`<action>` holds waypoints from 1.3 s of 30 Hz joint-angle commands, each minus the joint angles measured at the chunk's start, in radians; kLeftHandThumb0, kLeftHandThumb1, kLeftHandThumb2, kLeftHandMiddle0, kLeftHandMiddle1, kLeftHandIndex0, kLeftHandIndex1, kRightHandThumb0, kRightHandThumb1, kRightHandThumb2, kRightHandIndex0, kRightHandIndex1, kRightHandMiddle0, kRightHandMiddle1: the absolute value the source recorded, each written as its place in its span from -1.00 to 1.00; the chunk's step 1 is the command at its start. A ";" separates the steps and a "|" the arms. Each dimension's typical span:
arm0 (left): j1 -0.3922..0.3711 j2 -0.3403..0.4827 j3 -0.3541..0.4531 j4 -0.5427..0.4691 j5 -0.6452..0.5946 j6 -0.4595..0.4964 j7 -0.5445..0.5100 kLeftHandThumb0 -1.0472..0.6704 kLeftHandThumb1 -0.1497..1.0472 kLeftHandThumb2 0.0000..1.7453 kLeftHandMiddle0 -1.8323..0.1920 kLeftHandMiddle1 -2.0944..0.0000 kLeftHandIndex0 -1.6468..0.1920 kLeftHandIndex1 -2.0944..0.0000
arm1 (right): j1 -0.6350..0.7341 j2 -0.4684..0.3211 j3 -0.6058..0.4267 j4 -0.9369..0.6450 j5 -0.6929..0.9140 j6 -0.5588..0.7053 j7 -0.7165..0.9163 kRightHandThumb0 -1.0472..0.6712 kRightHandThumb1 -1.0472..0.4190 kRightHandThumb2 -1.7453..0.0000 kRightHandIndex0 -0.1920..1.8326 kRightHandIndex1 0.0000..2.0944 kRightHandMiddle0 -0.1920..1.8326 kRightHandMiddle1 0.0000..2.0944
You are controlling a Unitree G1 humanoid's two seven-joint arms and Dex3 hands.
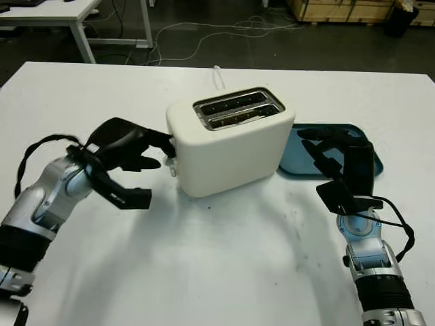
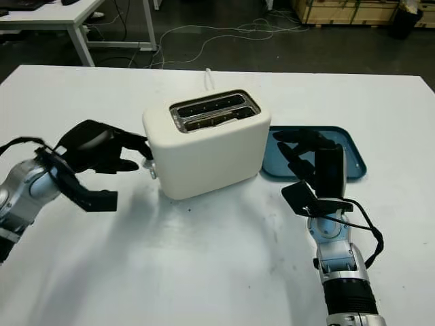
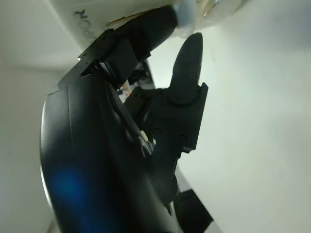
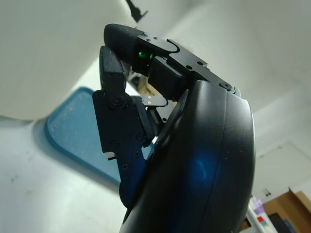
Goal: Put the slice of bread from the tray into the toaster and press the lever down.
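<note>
While the left hand (image 1: pixel 139 153) presses fingertips on the lever (image 1: pixel 170 161) at the toaster's (image 1: pixel 228 139) end, bread sits in its near slot; right hand (image 2: pixel 309 159) nearly closed over the blue tray (image 2: pixel 353 153).

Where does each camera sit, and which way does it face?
Left eye view: on the head, looking down at the toaster and blue tray; both arms enter from below.
Right eye view: same scene from slightly aside, left hand at the toaster's end.
Left wrist view: beside the left hand's fingers, facing the toaster's end.
Right wrist view: behind the right hand, facing the tray.
The tray shows in the right wrist and eye views.
</note>
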 commanded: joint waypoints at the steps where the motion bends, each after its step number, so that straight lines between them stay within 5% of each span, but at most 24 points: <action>1: 0.048 -0.220 -0.345 0.176 0.213 0.232 -0.371 -0.29 0.79 -0.80 0.00 -0.01 -0.34 0.63 | 0.002 -0.005 -0.010 0.013 0.028 -0.023 0.008 -0.12 -0.83 0.85 -0.18 0.49 0.08 -0.44; 10: 0.082 -0.212 -0.380 0.134 0.195 0.323 -0.344 -0.22 0.79 -0.74 0.01 0.00 -0.35 0.56 | -0.004 -0.014 -0.010 0.023 0.019 -0.026 0.008 -0.16 -0.83 0.85 -0.19 0.49 0.08 -0.42; 17: 0.095 -0.197 -0.353 0.112 0.133 0.315 -0.300 -0.20 0.79 -0.78 -0.01 -0.27 -0.24 0.13 | 0.000 -0.009 -0.007 0.010 0.021 -0.005 0.016 -0.16 -0.83 0.86 -0.20 0.49 0.04 -0.36; 23: 0.137 -0.232 -0.305 0.080 0.112 0.383 -0.204 -0.20 0.79 -0.81 0.12 -0.65 0.05 -0.46 | 0.003 -0.011 -0.010 0.011 0.022 -0.009 0.015 -0.18 -0.83 0.86 -0.18 0.45 0.04 -0.37; 26: 0.155 -0.287 -0.308 0.184 0.097 0.395 -0.152 -0.18 0.79 -0.77 0.16 -0.59 0.08 -0.38 | 0.006 -0.013 -0.012 0.013 0.029 -0.013 0.023 -0.19 -0.83 0.85 -0.18 0.45 0.05 -0.36; 30: 0.182 -0.377 -0.317 0.316 0.078 0.435 -0.125 -0.26 0.79 -0.78 0.01 0.06 -0.14 0.41 | 0.007 -0.024 -0.018 0.028 0.035 -0.029 0.033 -0.22 -0.83 0.84 -0.18 0.49 0.04 -0.33; 32: 0.194 -0.385 -0.311 0.323 0.073 0.442 -0.115 -0.26 0.79 -0.75 0.02 0.12 -0.19 0.63 | 0.007 -0.029 -0.023 0.033 0.040 -0.034 0.037 -0.23 -0.83 0.83 -0.18 0.49 0.04 -0.32; 39: 0.229 -0.369 -0.292 0.291 0.055 0.417 -0.059 -0.26 0.79 -0.79 0.17 0.08 -0.19 0.74 | 0.016 -0.029 -0.031 0.002 0.039 -0.002 0.047 -0.23 -0.83 0.83 -0.19 0.52 0.03 -0.29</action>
